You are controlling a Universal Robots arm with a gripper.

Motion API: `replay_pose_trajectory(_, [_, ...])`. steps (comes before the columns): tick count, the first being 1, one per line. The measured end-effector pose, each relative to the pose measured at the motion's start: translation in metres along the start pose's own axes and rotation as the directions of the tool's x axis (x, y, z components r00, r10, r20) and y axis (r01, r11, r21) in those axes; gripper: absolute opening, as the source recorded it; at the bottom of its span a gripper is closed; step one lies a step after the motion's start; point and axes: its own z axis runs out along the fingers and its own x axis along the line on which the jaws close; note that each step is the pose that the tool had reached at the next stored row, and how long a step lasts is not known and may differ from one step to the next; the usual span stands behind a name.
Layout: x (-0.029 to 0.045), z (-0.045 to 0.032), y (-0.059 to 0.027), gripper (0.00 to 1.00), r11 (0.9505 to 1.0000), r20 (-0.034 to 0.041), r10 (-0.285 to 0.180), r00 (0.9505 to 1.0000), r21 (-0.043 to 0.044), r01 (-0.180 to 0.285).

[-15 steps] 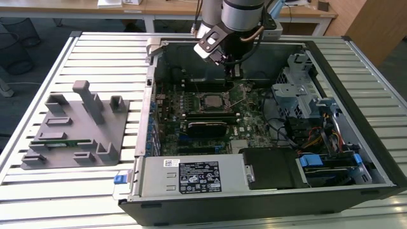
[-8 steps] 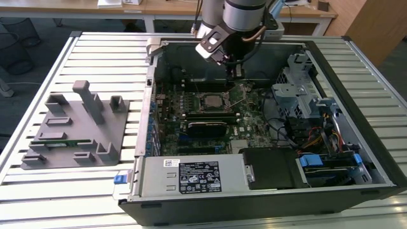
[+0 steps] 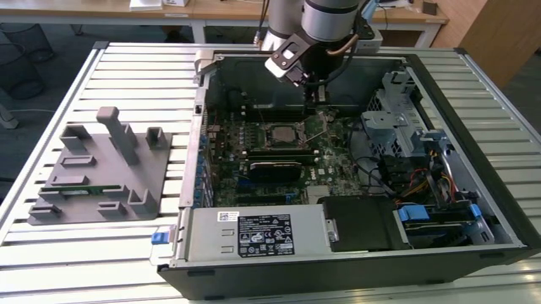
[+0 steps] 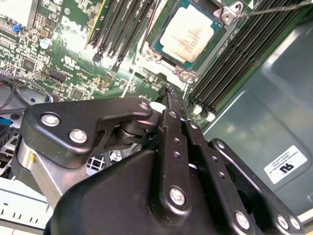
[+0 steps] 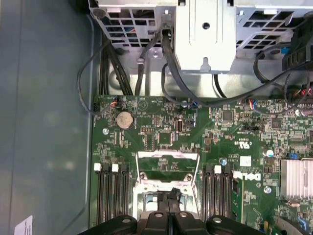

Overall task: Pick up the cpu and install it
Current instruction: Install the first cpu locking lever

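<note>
The cpu (image 4: 188,32), a square chip with a dull silver top, lies flat in the motherboard's socket (image 4: 157,53). In the exterior view the cpu (image 3: 282,133) sits mid-board inside the open computer case. My gripper (image 3: 320,100) hangs just behind the socket, a little above the board. Its black fingers (image 4: 168,98) meet at one tip beside the socket's corner, shut with nothing between them. In the first wrist view my gripper (image 5: 171,194) points at the socket's raised metal frame (image 5: 168,159). A thin wire lever (image 4: 274,9) stands loose beside the socket.
Black memory slots (image 4: 230,63) flank the socket on both sides. Drive cages and cable bundles (image 3: 406,145) fill the case on the exterior view's right. A grey fixture (image 3: 101,171) on the slatted table at the exterior view's left holds a green memory stick (image 3: 85,188).
</note>
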Motion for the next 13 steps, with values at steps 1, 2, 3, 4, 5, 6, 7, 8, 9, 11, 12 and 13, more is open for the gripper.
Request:
replay_pose_trajectory(1, [0.0, 0.0, 0.0012, 0.11, 1.0, 0.0, 0.0, 1.0, 0.0, 0.0])
replay_pose_trajectory(2, [0.0, 0.0, 0.0022, 0.11, 1.0, 0.0001, 0.0, 1.0, 0.0001, 0.0])
replay_pose_trajectory(3, [0.0, 0.0001, 0.003, 0.11, 1.0, 0.0, 0.0, 1.0, 0.0001, 0.0])
replay_pose_trajectory(4, [0.0, 0.0002, 0.0041, 0.11, 1.0, 0.0001, 0.0, 1.0, 0.0001, 0.0])
replay_pose_trajectory(5, [0.0, 0.0004, 0.0059, 0.11, 1.0, 0.0001, 0.0, 1.0, 0.0001, 0.0])
replay_pose_trajectory(6, [0.0002, 0.0008, 0.0077, 0.11, 1.0, -0.0001, 0.0, 1.0, 0.0001, 0.0])
replay_pose_trajectory(7, [0.0005, 0.0014, 0.0094, 0.11, 1.0, -0.0001, 0.0, 1.0, 0.0002, 0.0])
replay_pose_trajectory(8, [0.0009, 0.0021, 0.0114, 0.11, 1.0, 0.0, 0.0, 1.0, 0.0005, 0.0])
replay_pose_trajectory(9, [0.0014, 0.0029, 0.0137, 0.11, 1.0, -0.0001, 0.0, 1.0, 0.0008, 0.0])
replay_pose_trajectory(11, [0.002, 0.0042, 0.0205, 0.11, 1.0, -0.0001, 0.0, 1.0, 0.0024, 0.0])
replay_pose_trajectory(12, [0.0021, 0.0047, 0.0247, 0.11, 1.0, 0.0001, 0.0, 1.0, 0.0035, 0.0])
replay_pose_trajectory(13, [0.0021, 0.0052, 0.0285, 0.11, 1.0, 0.0002, 0.0, 1.0, 0.0046, 0.0])
